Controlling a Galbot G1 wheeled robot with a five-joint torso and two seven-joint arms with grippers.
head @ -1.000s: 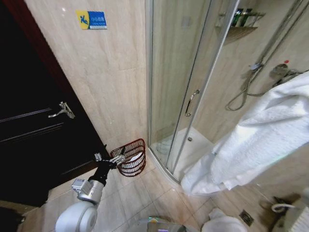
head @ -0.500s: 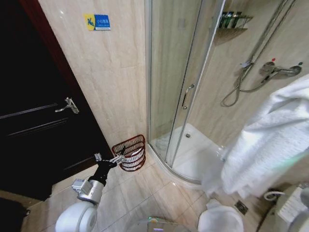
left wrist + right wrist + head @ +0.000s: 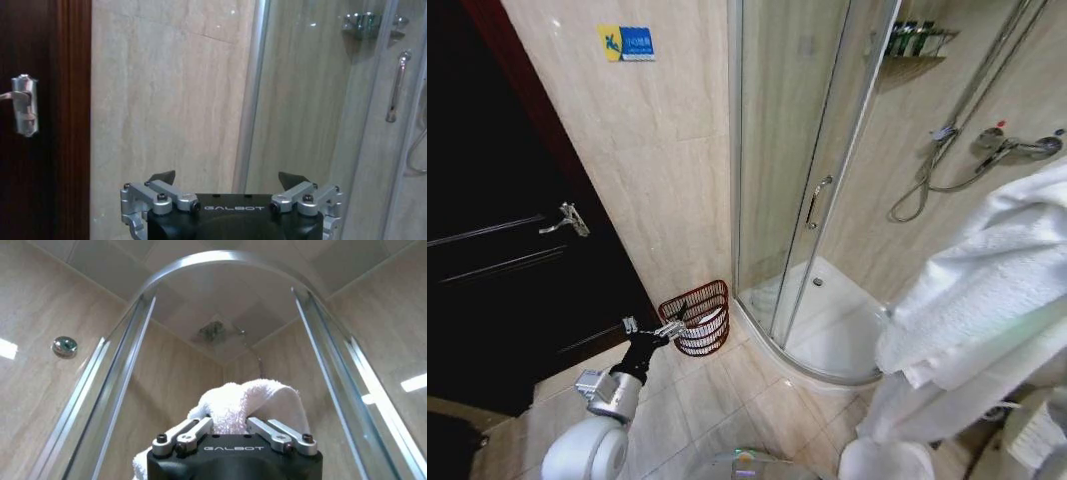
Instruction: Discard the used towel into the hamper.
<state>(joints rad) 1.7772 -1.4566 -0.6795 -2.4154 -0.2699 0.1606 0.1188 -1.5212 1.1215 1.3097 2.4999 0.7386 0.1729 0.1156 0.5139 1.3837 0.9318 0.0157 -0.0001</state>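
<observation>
The hamper (image 3: 697, 317) stands on the tiled floor against the beige wall, between the dark door (image 3: 497, 270) and the curved glass shower enclosure (image 3: 797, 200). It is a red-brown wire basket, and something white lies inside it; what that item is cannot be made out.

The left gripper (image 3: 670, 327) is held well above the hamper. In the left wrist view its fingers (image 3: 162, 177) stand well apart, with nothing between them.

The right gripper (image 3: 230, 432) is raised in front of the shower frame, its jaws clamped on the white towel (image 3: 243, 402). In the head view the towel (image 3: 987, 300) hangs large at the right, well apart from the hamper.

Against half a second ago, the towel now drapes lower and wider. The hamper and left gripper are unchanged.
</observation>
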